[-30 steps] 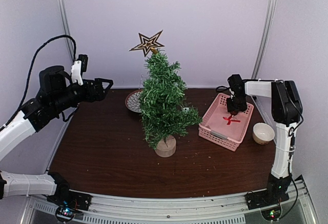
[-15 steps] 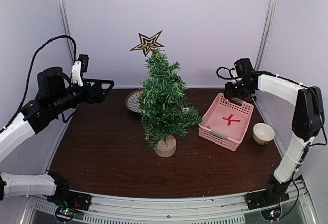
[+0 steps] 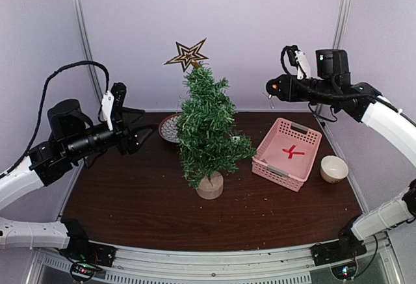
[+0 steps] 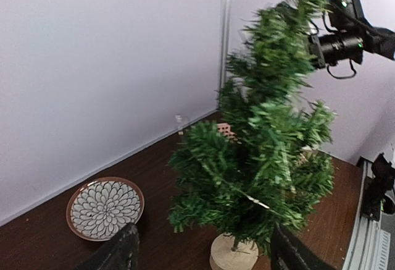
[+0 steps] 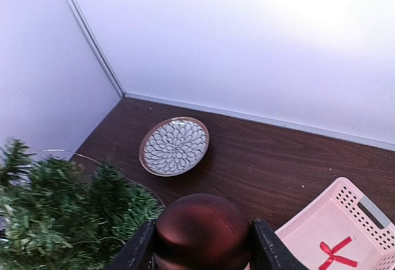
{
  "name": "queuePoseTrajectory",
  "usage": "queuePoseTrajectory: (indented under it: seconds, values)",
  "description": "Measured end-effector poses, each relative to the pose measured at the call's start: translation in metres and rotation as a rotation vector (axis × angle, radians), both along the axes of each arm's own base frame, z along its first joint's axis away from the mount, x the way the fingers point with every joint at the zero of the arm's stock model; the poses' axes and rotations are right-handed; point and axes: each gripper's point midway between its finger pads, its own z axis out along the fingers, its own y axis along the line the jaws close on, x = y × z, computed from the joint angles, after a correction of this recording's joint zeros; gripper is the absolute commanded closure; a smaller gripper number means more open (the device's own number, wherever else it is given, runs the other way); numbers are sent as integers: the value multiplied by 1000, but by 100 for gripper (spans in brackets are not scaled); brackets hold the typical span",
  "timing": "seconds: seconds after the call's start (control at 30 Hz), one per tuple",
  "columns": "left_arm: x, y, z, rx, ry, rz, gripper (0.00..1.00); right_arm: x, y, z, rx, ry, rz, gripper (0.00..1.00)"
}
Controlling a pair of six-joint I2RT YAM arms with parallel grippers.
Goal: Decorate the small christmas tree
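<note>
Both claws flank the tree [image 3: 207,128], which stands upright on the table [image 3: 130,193]. My right claw [image 3: 272,88] pinches a dark red ball [image 5: 202,230], with the upper branches to its left and slightly below. My left claw [image 3: 145,131] hangs spread and empty on the other side.

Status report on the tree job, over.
Left hand open, empty, facing the small christmas tree. Right hand shut on a dark red bauble, raised to the tree's right. Tree upright, star on top. It stands between the hands.
</note>
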Motion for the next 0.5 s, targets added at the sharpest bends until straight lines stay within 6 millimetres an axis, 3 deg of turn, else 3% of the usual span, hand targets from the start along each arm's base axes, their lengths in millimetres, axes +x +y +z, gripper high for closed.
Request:
queuePoseTrajectory:
  seconds: [0.2, 0.5]
  values:
    - [-39, -36, -7, 74, -151, -163, 40, -46, 29, 40, 116, -75, 128, 65]
    - [-53, -70, -14, 120, -243, -240, 50, -91, 79, 51, 206, -76, 300, 65]
